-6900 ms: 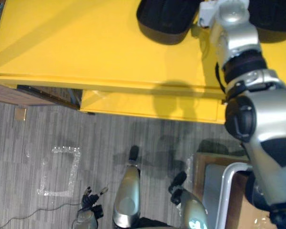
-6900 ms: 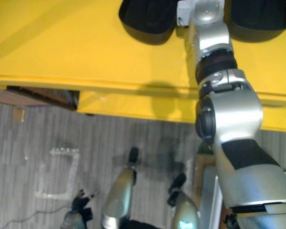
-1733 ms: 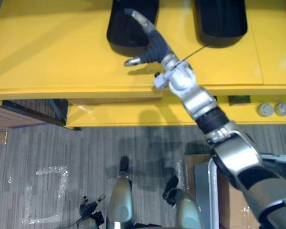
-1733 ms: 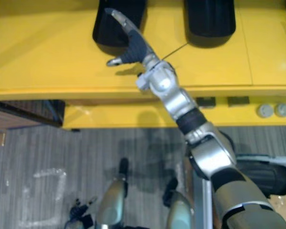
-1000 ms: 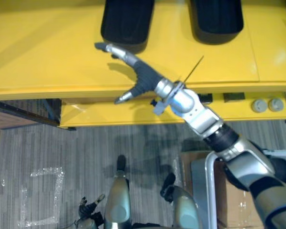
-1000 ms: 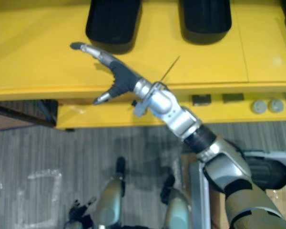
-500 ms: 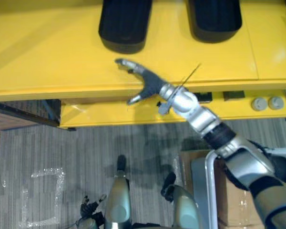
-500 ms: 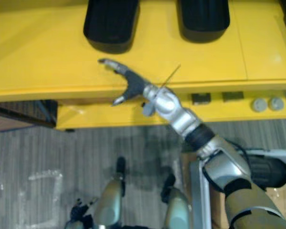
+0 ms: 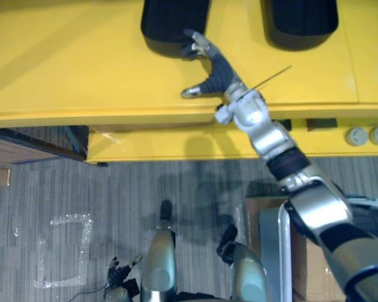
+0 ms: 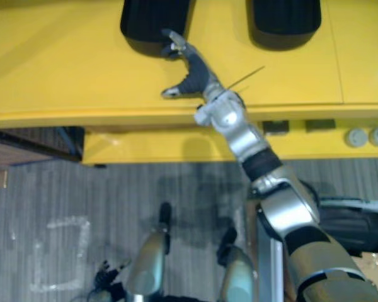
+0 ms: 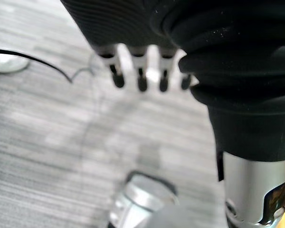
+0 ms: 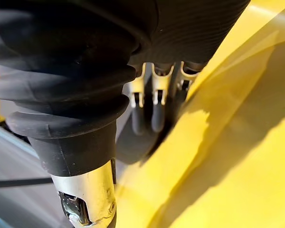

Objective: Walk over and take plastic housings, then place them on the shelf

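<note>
Nothing taken yet. My right hand (image 9: 213, 72), fingers open and empty, is at the near edge of one black housing (image 9: 170, 22) on the yellow counter (image 9: 63, 63). A second housing (image 9: 299, 19) lies beside it. My left hand (image 9: 120, 272) hangs open. Shelving is outstanding.

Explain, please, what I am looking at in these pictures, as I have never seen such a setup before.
This is a humanoid robot. Two pictures come from cameras in its head, looking down; two from cameras on its wrists. On the yellow surface lie a left housing and a right housing, both black plastic. The right hand, open, reaches over the surface, fingertips at the left housing's near edge, holding nothing. The left hand hangs open above the grey floor.
</note>
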Robot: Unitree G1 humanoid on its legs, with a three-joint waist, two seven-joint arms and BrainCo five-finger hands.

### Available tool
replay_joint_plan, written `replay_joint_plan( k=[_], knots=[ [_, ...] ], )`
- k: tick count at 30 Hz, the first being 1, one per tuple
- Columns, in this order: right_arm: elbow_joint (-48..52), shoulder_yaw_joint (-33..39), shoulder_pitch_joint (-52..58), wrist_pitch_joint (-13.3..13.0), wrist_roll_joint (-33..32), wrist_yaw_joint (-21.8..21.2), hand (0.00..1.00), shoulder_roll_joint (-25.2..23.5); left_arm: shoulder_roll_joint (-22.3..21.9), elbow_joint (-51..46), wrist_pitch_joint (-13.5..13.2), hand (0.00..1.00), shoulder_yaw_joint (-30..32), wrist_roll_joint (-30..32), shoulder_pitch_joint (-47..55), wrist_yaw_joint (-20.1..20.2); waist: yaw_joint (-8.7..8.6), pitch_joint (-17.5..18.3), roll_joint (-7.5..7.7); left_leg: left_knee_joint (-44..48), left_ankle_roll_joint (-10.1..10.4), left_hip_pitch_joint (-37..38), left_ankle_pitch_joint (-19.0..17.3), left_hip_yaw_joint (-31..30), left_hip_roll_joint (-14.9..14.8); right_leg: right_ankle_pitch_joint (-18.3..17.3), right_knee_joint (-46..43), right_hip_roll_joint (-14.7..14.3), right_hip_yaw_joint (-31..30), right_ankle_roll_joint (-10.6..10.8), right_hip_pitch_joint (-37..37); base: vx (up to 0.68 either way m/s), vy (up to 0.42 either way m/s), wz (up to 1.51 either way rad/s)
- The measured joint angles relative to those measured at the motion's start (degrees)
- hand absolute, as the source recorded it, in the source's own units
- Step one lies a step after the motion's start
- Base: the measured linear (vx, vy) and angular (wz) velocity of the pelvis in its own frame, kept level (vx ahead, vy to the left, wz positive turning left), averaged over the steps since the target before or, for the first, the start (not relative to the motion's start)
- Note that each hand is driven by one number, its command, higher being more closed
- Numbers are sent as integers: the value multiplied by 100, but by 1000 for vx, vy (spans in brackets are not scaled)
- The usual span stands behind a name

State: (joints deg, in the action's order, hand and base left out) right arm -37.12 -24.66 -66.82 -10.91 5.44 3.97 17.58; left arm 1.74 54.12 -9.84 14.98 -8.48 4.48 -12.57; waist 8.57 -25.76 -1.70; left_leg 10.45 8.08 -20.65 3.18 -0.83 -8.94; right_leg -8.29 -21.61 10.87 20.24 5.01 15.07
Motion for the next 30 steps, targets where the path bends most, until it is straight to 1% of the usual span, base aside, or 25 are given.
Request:
replay_joint_plan(
  k=[7, 9, 11, 12, 13, 15, 16, 17, 20, 21, 22, 23, 24, 25, 27, 28, 29, 30],
  knots=[
    [54, 63, -5, 0, -1, -17, 0, -8, -3, -8, 1, 0, 9, 0, -2, -20, -9, -2, -4, 37, -1, -47, -3, -2, 0, -2, -54, 7, -13, -3, 54, 0, 2, 0],
    [352, -94, 8, 1, -8, -36, 0, 85, -8, -6, 1, 0, 11, 0, -2, -20, -27, -3, -5, 38, -2, -58, -3, 18, -5, -3, -76, 8, -37, -5, 92, 3, 5, -5],
    [1310, -366, 164, -37, -9, -126, 0, 333, -11, 6, 3, 0, 24, -1, -2, -23, -106, -3, -4, 41, -4, -56, -10, 23, -5, -3, -75, 8, -41, -5, 90, 0, 0, 0],
    [1604, -367, 241, -66, -9, -144, 0, 381, -13, 8, 4, 0, 27, -1, -2, -23, -130, -3, -4, 42, -6, -55, -12, 25, -4, -3, -75, 10, -43, -5, 89, 0, 0, 0],
    [2190, -363, 436, -174, -11, -144, 0, 505, -24, 38, 5, 0, 50, -1, -2, -24, -162, -3, -3, 51, -11, -53, -21, 39, -2, -3, -77, 14, -53, -4, 90, 15, 13, -3],
    [3207, -320, 874, -297, -10, -144, 0, 835, -46, 51, 5, 0, 137, -1, -2, -24, -207, -8, 7, 108, -25, -52, -59, 66, 4, -10, -93, 24, -81, 5, 88, 15, 16, -5],
    [3493, -273, 1037, -330, -11, -144, 0, 930, -56, 63, 6, 0, 188, 0, -2, -25, -223, -8, 13, 127, -26, -50, -74, 75, 6, -15, -102, 29, -93, 13, 87, 13, 17, -4],
    [4124, -30, 1520, -454, -23, -151, 0, 1106, -61, 114, 11, 0, 239, -1, -1, -28, -283, -2, 25, 135, -36, -44, -84, 88, 24, -21, -113, 49, -106, 22, 86, 0, 0, 0],
    [4807, 497, 2289, -590, -185, -141, 0, 1240, -76, 122, 39, 0, 239, 1, 3, -28, -387, -3, 46, 138, -56, -12, -96, 133, 50, -18, -126, 85, -143, 31, 86, 5, 21, -5],
    [4846, 578, 2430, -634, -243, -132, 0, 1241, -76, 125, 41, 0, 240, 1, 10, -27, -450, -15, 85, 130, -57, 39, -98, 157, 52, -16, -130, 90, -169, 33, 68, 4, 22, -12],
    [4846, 580, 2469, -634, -244, -132, 0, 1242, -63, 127, 43, 0, 250, 1, 10, -28, -472, -7, 116, 127, -53, 57, -101, 173, 50, -16, -131, 88, -183, 33, 67, 1, 18, -16],
    [4844, 564, 2559, -634, -238, -132, 0, 1246, -21, 115, 46, 0, 250, 6, 9, -27, -492, 31, 187, 130, -39, 77, -112, 208, 40, -15, -107, 60, -212, 33, 67, -4, 12, -13],
    [4835, 541, 2566, -634, -231, -132, 0, 1246, -2, 109, 43, 0, 250, 12, 9, -28, -495, 45, 218, 131, -33, 86, -117, 220, 29, -15, -91, 48, -225, 32, 67, -2, 7, -17],
    [4812, 520, 2563, -635, -165, -134, 0, 1245, 24, 111, 47, 0, 261, 13, 9, -28, -471, 83, 289, 131, -25, 110, -125, 259, 0, -7, -76, 18, -276, 36, 65, 7, -2, -13],
    [4659, 432, 2517, -635, 7, -122, 0, 1249, 25, 117, 64, 0, 291, 12, 20, -34, -442, 110, 337, 125, -19, 242, -148, 273, -31, 5, -49, 3, -282, 40, -79, 40, -4, -7],
    [4524, 316, 2435, -641, 34, -114, 0, 1251, 24, 118, 67, 0, 290, 12, 41, -36, -446, 118, 350, 128, -23, 278, -158, 278, -30, 6, -34, 4, -284, 42, -123, 29, 14, -5],
    [4121, 20, 2105, -642, 144, -109, 0, 1257, 33, 103, 54, 0, 289, 12, 96, -40, -466, 166, 385, 130, -22, 291, -167, 298, -31, 11, 13, 2, -298, 48, -128, -8, 21, -5],
    [3669, -198, 1725, -625, 387, -45, 0, 1282, 50, 103, 43, 0, 279, 12, 96, -41, -463, 172, 400, 129, -22, 279, -166, 290, -37, 25, 42, -8, -290, 47, -128, 0, 0, 0]
  ],
)
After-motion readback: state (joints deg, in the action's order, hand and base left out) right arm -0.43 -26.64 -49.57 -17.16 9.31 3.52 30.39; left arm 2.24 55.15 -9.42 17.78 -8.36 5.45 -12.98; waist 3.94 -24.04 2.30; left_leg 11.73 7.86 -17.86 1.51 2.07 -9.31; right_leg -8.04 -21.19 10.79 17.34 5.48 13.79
